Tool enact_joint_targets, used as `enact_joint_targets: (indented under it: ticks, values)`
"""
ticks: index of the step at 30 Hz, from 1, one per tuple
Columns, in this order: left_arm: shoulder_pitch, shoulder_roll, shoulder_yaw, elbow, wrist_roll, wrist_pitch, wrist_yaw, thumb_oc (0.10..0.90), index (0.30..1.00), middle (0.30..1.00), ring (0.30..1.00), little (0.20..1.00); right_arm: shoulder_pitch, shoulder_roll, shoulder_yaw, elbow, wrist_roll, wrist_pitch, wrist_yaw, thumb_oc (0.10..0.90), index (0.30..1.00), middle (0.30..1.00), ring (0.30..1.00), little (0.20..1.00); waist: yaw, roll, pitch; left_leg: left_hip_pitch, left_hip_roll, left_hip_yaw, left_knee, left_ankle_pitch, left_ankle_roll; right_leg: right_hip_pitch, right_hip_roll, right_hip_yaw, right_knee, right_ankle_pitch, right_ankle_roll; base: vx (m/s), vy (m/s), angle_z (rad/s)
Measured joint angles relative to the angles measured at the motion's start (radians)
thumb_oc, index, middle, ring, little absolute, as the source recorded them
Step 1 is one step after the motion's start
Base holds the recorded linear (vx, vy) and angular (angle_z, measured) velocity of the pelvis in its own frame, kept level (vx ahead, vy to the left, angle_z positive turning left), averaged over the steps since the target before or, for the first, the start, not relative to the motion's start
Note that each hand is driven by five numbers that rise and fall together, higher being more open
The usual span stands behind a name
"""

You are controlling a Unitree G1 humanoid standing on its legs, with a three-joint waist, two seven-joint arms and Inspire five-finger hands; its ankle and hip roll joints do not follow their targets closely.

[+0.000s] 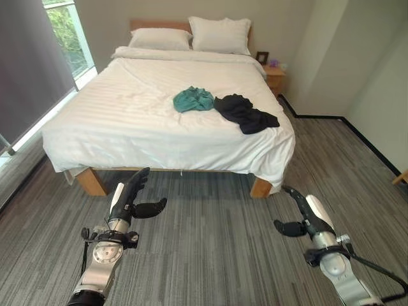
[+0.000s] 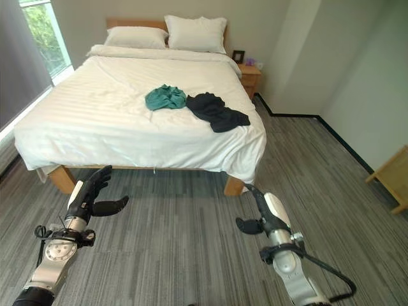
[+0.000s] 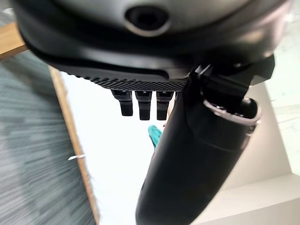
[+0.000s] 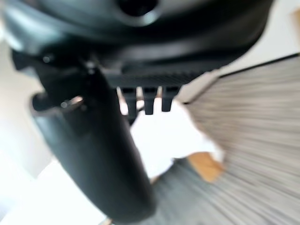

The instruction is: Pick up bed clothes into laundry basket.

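Note:
A crumpled teal garment lies on the white bed, right of its middle. Touching it on the right is a black garment, spread toward the bed's right edge. My left hand hangs over the carpet in front of the bed's left foot, fingers straight, thumb out, holding nothing. My right hand is over the carpet near the bed's right foot corner, also open and empty. A sliver of the teal garment shows past the left hand's fingers.
Two pillows lie against the wooden headboard. A small nightstand stands right of the bed. A window with a grey blind is on the left. Striped grey carpet lies between me and the bed. A wooden furniture corner stands at the right.

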Motion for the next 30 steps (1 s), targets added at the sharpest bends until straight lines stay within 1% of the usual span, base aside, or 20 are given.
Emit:
enact_joint_targets:
  ticks: [6,9,10,11,12,13,14,15,16,17,20,21,22,23,24,25,27,28,29,30]
  values:
    - [0.045,-0.032,-0.002,-0.001,-0.015,0.013,-0.021,0.800,0.900,0.900,0.900,0.900,0.020,0.017,0.006,-0.006,-0.002,0.000,0.006,0.800,0.900,0.900,0.900,0.900,-0.010,0.005,0.021,-0.029,-0.003,0.035,0.000,0.000,0.002,-0.044,0.000,0.029,0.003,0.016,0.022,-0.03,0.066,-0.17]
    - [0.044,-0.030,-0.003,-0.001,-0.025,0.014,-0.031,0.800,0.900,0.900,0.900,0.900,0.011,0.010,0.010,-0.010,-0.008,-0.001,0.018,0.800,0.900,0.900,0.900,0.900,-0.009,0.008,0.035,-0.042,-0.003,0.045,0.000,-0.001,0.010,-0.069,-0.002,0.027,0.024,0.019,0.053,0.00,0.118,-0.11]
    - [0.044,-0.031,-0.003,0.000,-0.026,0.015,-0.039,0.800,0.900,0.900,0.900,0.900,0.000,0.003,0.013,-0.010,-0.019,-0.001,0.021,0.800,0.900,0.900,0.900,0.900,-0.006,0.022,0.051,-0.041,0.012,0.053,0.000,-0.003,0.028,-0.101,0.001,0.020,0.088,0.016,0.099,0.07,0.194,-0.19]
    - [0.042,-0.033,-0.006,0.003,-0.026,0.017,-0.042,0.800,0.900,0.900,0.900,0.900,-0.012,-0.006,0.013,-0.012,-0.026,-0.001,0.022,0.800,0.900,0.900,0.900,0.900,-0.009,0.047,0.071,-0.035,0.018,0.050,0.001,-0.017,0.034,-0.135,0.013,-0.007,0.161,0.049,0.171,0.05,0.152,-0.33]
    - [0.040,-0.030,-0.010,0.002,-0.026,0.018,-0.041,0.800,0.900,0.900,0.900,0.900,-0.031,-0.019,0.014,-0.023,-0.029,0.000,0.024,0.800,0.900,0.900,0.900,0.900,-0.002,0.085,0.096,-0.031,0.058,0.058,0.002,-0.008,0.050,-0.204,0.018,-0.060,0.277,0.060,0.227,0.11,0.072,-0.19]
    - [0.037,-0.030,-0.011,0.003,-0.026,0.018,-0.042,0.800,0.900,0.900,0.900,0.900,-0.032,-0.024,0.013,-0.036,-0.029,0.000,0.025,0.800,0.900,0.900,0.900,0.900,-0.007,0.089,0.101,-0.032,0.060,0.063,0.002,-0.006,0.053,-0.226,0.008,-0.079,0.325,0.041,0.233,0.17,0.042,-0.18]
    - [0.036,-0.032,-0.011,0.004,-0.026,0.019,-0.040,0.800,0.900,0.900,0.900,0.900,-0.034,-0.034,0.013,-0.057,-0.030,-0.001,0.031,0.800,0.900,0.900,0.900,0.900,-0.009,0.088,0.103,-0.032,0.055,0.076,0.002,-0.009,0.059,-0.272,-0.032,-0.124,0.415,0.006,0.208,0.27,0.041,-0.07]
    - [0.036,-0.031,-0.013,0.008,-0.026,0.023,-0.039,0.800,0.900,0.900,0.900,0.900,-0.040,-0.039,0.010,-0.085,-0.030,-0.001,0.035,0.800,0.900,0.900,0.900,0.900,-0.011,0.089,0.108,-0.031,0.048,0.077,0.001,-0.020,0.056,-0.292,-0.088,-0.157,0.438,-0.019,0.183,0.44,-0.035,-0.11]
    - [0.036,-0.029,-0.012,0.008,-0.026,0.030,-0.040,0.800,0.900,0.900,0.900,0.900,-0.041,-0.039,0.010,-0.115,-0.030,-0.001,0.038,0.800,0.900,0.900,0.900,0.900,-0.015,0.086,0.111,-0.028,0.040,0.075,0.001,-0.022,0.057,-0.295,-0.131,-0.164,0.411,-0.025,0.176,0.35,-0.047,-0.08]
    - [0.036,-0.028,-0.012,0.009,-0.026,0.032,-0.039,0.800,0.900,0.900,0.900,0.900,-0.040,-0.039,0.011,-0.128,-0.030,-0.003,0.038,0.800,0.900,0.900,0.900,0.900,-0.020,0.082,0.113,-0.026,0.035,0.072,0.000,-0.023,0.055,-0.292,-0.145,-0.161,0.381,-0.026,0.176,0.39,-0.073,-0.03]
    - [0.020,-0.023,-0.003,0.023,-0.026,0.036,-0.032,0.800,0.900,0.900,0.900,0.900,-0.061,-0.033,0.022,-0.172,-0.041,-0.012,0.037,0.800,0.900,0.900,0.900,0.900,-0.038,0.060,0.126,-0.037,0.030,0.067,0.000,-0.028,0.047,-0.275,-0.167,-0.116,0.097,-0.028,0.188,0.43,-0.166,0.03]
    - [-0.022,-0.029,-0.005,0.072,-0.026,0.037,-0.032,0.800,0.900,0.900,0.900,0.900,-0.073,-0.023,0.021,-0.171,-0.045,-0.006,0.035,0.800,0.900,0.900,0.900,0.900,-0.047,0.043,0.133,-0.039,0.032,0.053,0.000,-0.038,0.030,-0.281,-0.194,-0.152,0.001,-0.030,0.191,0.54,-0.144,0.25]
    - [-0.027,-0.030,-0.006,0.082,-0.026,0.037,-0.032,0.800,0.900,0.900,0.900,0.900,-0.072,-0.021,0.022,-0.168,-0.047,-0.003,0.035,0.800,0.900,0.900,0.900,0.900,-0.056,0.037,0.134,-0.033,0.036,0.035,-0.001,-0.044,0.021,-0.284,-0.203,-0.167,0.008,-0.033,0.194,0.65,-0.215,0.40]
    - [-0.021,-0.029,-0.006,0.089,-0.026,0.037,-0.029,0.800,0.900,0.900,0.900,0.900,-0.069,-0.004,0.022,-0.157,-0.051,0.000,0.034,0.800,0.900,0.900,0.900,0.900,-0.067,0.026,0.129,-0.022,0.049,0.016,-0.001,-0.058,-0.008,-0.276,-0.215,-0.170,0.051,-0.044,0.202,0.54,-0.173,0.47]
    - [-0.012,-0.029,-0.015,0.089,-0.025,0.038,-0.030,0.800,0.900,0.900,0.900,0.900,-0.049,0.010,0.022,-0.155,-0.058,0.006,0.032,0.800,0.900,0.900,0.900,0.900,-0.079,0.011,0.122,0.006,0.063,0.001,-0.001,-0.063,-0.058,-0.248,-0.221,-0.170,0.080,-0.045,0.211,0.52,-0.212,0.36]
    - [-0.003,-0.039,-0.015,0.089,-0.025,0.038,-0.031,0.800,0.900,0.900,0.900,0.900,-0.035,0.003,0.025,-0.147,-0.062,0.005,0.033,0.800,0.900,0.900,0.900,0.900,-0.075,0.019,0.122,0.023,0.075,-0.014,0.000,-0.059,-0.086,-0.234,-0.200,-0.170,0.074,-0.003,0.189,0.58,-0.237,0.18]
    - [0.039,-0.092,-0.016,0.084,-0.025,0.039,-0.035,0.800,0.900,0.900,0.900,0.900,-0.037,-0.032,0.026,-0.133,-0.062,0.011,0.036,0.800,0.900,0.900,0.900,0.900,-0.092,0.095,0.115,0.079,0.163,-0.032,0.009,-0.072,-0.128,-0.190,-0.106,-0.175,0.077,0.001,0.169,0.51,-0.306,-0.07]
    - [0.038,-0.098,-0.017,0.086,-0.025,0.039,-0.039,0.800,0.900,0.900,0.900,0.900,-0.037,-0.039,0.025,-0.128,-0.063,0.011,0.037,0.800,0.900,0.900,0.900,0.900,-0.099,0.108,0.112,0.081,0.174,-0.035,0.029,-0.066,-0.156,-0.176,-0.091,-0.191,0.076,0.019,0.143,0.42,-0.422,-0.03]
    - [0.027,-0.108,-0.020,0.094,-0.027,0.040,-0.039,0.800,0.900,0.900,0.900,0.900,-0.038,-0.042,0.020,-0.109,-0.062,0.017,0.038,0.800,0.900,0.900,0.900,0.900,-0.105,0.101,0.112,0.062,0.193,-0.048,0.103,-0.071,-0.175,-0.143,-0.080,-0.207,0.057,0.032,0.107,0.45,-0.467,0.13]
    - [-0.001,-0.101,-0.031,0.091,-0.029,0.041,-0.043,0.800,0.900,0.900,0.900,0.900,-0.034,-0.042,0.009,-0.092,-0.062,0.020,0.040,0.800,0.900,0.900,0.900,0.900,-0.107,0.075,0.114,-0.063,0.219,-0.080,0.344,-0.099,-0.213,-0.142,-0.073,-0.220,0.061,0.006,0.057,0.59,-0.547,0.09]
